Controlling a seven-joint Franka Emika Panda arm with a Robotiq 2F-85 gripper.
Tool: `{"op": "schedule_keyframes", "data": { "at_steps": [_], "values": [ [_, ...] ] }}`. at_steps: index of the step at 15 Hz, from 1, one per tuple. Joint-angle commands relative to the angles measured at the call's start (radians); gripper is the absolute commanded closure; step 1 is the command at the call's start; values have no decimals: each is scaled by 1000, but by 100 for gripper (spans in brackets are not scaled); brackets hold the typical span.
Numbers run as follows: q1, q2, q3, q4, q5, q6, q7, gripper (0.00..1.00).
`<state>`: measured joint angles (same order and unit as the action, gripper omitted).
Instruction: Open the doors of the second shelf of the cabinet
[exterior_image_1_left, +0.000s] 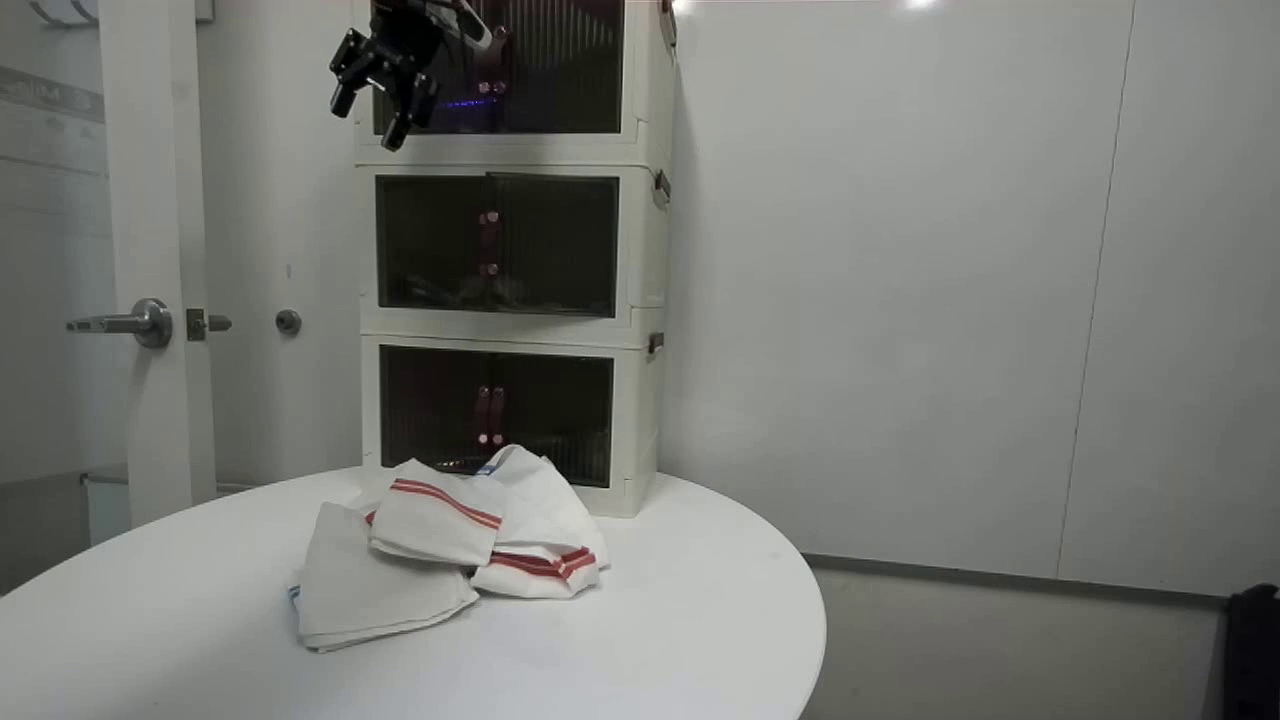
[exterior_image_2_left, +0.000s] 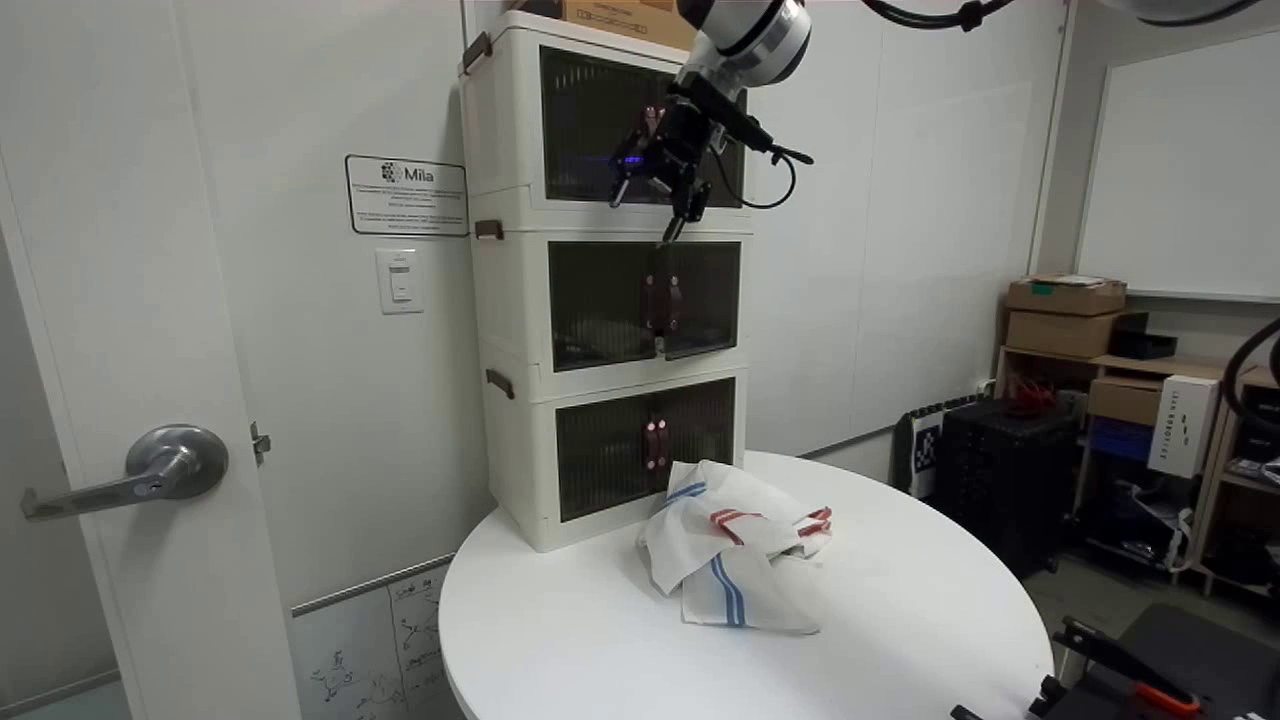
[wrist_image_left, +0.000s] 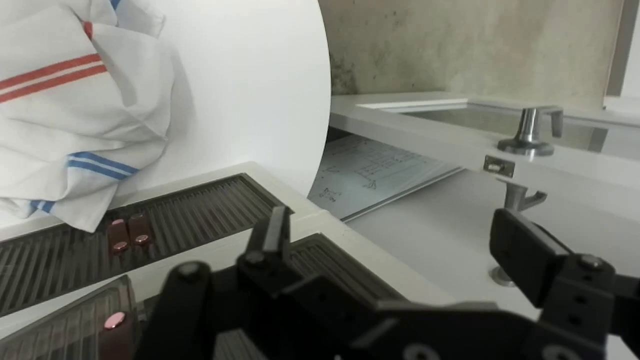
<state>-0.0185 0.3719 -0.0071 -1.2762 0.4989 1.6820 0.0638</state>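
The white cabinet stands on the table in both exterior views. Its second shelf is the middle tier. The doors there are dark see-through panels with dark red handles. The left door looks closed. The right door stands slightly ajar, its handle edge out from the frame. In the wrist view the right door juts out at lower left, and the left door is partly hidden behind the fingers. My gripper is open and empty. It hangs before the upper tier, above the doors, apart from them.
A round white table carries crumpled white towels with red and blue stripes before the lower tier. A room door with a lever handle stands open beside the cabinet. A cardboard box sits on top of the cabinet.
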Motion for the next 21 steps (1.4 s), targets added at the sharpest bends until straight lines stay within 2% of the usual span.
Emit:
{"op": "schedule_keyframes", "data": {
  "at_steps": [1, 5, 9, 11, 16, 21],
  "values": [
    [45, 14, -21, 2, -39, 157, 163, 0],
    [96, 37, -53, -2, -169, 327, 319, 0],
    [117, 47, -75, 8, -370, 323, 505, 0],
    [122, 43, -84, 8, -435, 312, 574, 0],
    [126, 53, -113, 15, -500, 313, 699, 0],
    [95, 80, -106, 47, -519, 282, 780, 0]
  ]
}}
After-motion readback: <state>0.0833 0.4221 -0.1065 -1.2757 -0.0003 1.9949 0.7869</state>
